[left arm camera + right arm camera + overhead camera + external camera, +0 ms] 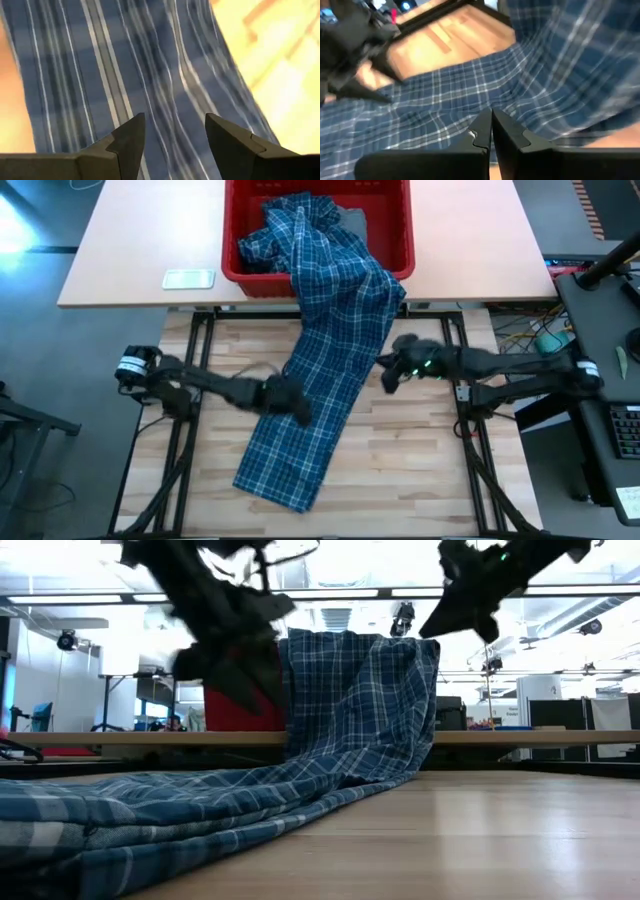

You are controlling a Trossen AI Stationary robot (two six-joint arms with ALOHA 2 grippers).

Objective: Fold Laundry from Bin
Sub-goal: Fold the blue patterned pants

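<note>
High view: plaid shirt (330,330) trails from the bin (395,240) onto the desk (420,470), unfolded. Left end effector (290,402) hovers part-open above it, empty; right end effector (388,372), shut, sits beside its edge. Folding remains.

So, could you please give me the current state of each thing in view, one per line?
plaid shirt: strung out, one end bunched in the bin, draped over its front rim, the rest lying on the wooden table.
red bin: upright on the far table, holding laundry.
grey garment: in the bin, mostly covered by the shirt.
left gripper: open, above the shirt, holding nothing.
right gripper: shut, empty, beside the shirt.
</note>
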